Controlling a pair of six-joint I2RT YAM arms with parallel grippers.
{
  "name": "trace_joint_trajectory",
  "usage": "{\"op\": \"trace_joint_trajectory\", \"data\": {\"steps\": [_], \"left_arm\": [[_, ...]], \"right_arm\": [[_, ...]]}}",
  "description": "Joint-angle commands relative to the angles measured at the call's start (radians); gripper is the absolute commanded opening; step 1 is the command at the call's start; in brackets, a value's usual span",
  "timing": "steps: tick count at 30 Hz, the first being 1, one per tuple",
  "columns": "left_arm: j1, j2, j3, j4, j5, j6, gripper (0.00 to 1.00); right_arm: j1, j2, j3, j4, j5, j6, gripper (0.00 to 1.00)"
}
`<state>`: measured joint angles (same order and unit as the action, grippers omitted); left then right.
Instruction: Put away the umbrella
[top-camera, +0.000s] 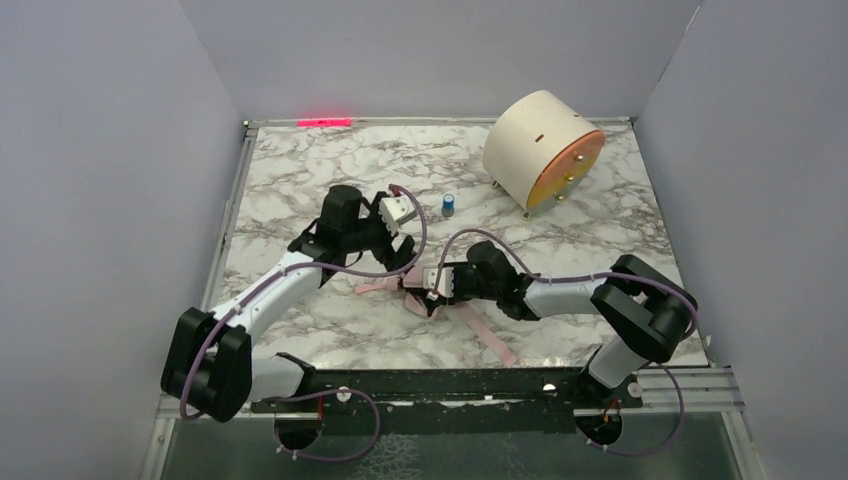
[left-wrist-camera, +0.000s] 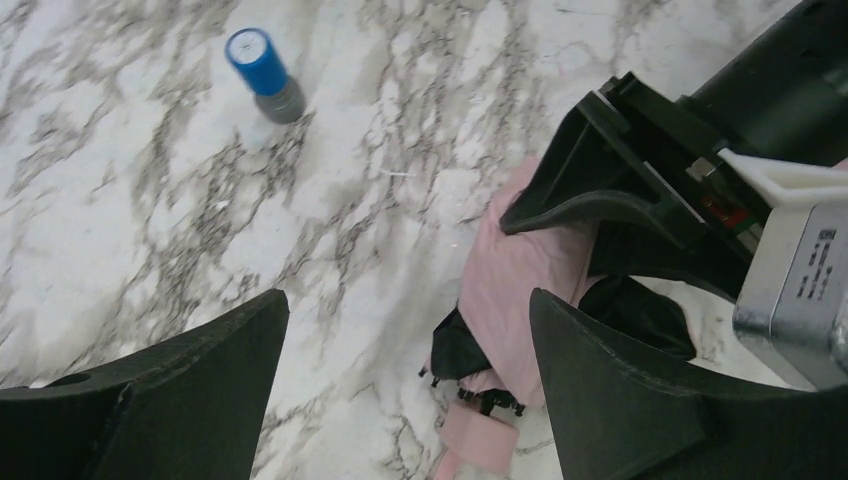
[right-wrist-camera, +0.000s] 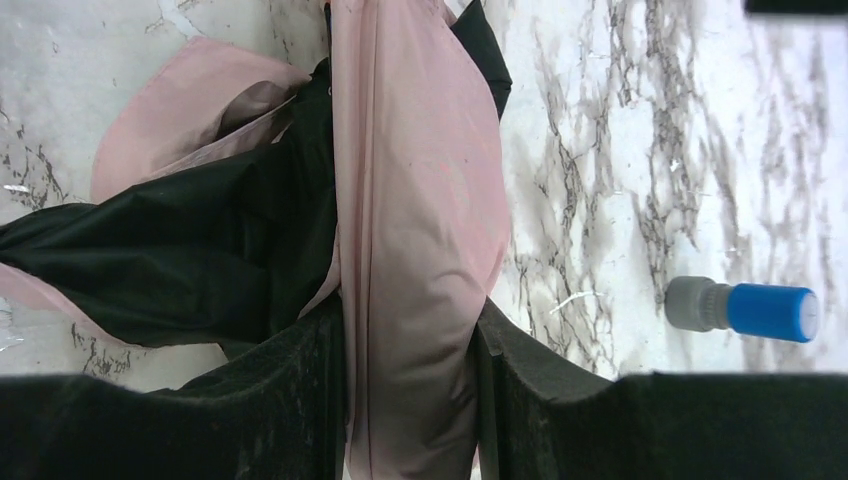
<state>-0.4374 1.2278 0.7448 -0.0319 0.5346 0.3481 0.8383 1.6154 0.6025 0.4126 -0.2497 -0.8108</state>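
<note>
The umbrella (top-camera: 378, 287) lies on the marble table (top-camera: 300, 170) near its middle, a bundle of pale pink and black fabric. Its long pink strap (top-camera: 490, 338) trails toward the near edge. My right gripper (top-camera: 424, 290) is shut on the umbrella; in the right wrist view the jaws (right-wrist-camera: 410, 325) pinch a pink fold (right-wrist-camera: 420, 200). My left gripper (top-camera: 404, 260) hangs just behind the bundle. Its jaws (left-wrist-camera: 408, 300) stand wide open with marble and the umbrella's pink end piece in view between them, and the umbrella (left-wrist-camera: 515, 280) sits by its right finger (left-wrist-camera: 620, 400), not gripped.
A cream cylindrical drum (top-camera: 535, 145) with an orange face stands at the back right. A small blue-capped bottle (top-camera: 449, 205) lies behind the grippers, also in the left wrist view (left-wrist-camera: 262, 75) and the right wrist view (right-wrist-camera: 745, 310). Grey walls enclose the table.
</note>
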Motion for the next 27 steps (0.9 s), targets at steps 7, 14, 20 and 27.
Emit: {"op": "trace_joint_trajectory", "data": {"steps": [7,14,20,27], "left_arm": [[0.002,0.274,0.209,-0.283,0.278,0.184,0.87],[-0.049,0.395,0.245,-0.369,0.281,0.252,0.87],[-0.095,0.499,0.286,-0.452,0.191,0.335,0.85],[-0.118,0.573,0.304,-0.504,0.171,0.366,0.66]], "right_arm": [[0.055,0.031,-0.112,0.029,0.195,-0.112,0.23],[0.065,0.023,-0.109,0.021,0.207,-0.123,0.23],[0.07,0.015,-0.104,0.001,0.216,-0.118,0.23],[0.074,0.0,-0.101,0.001,0.229,-0.115,0.23]]}}
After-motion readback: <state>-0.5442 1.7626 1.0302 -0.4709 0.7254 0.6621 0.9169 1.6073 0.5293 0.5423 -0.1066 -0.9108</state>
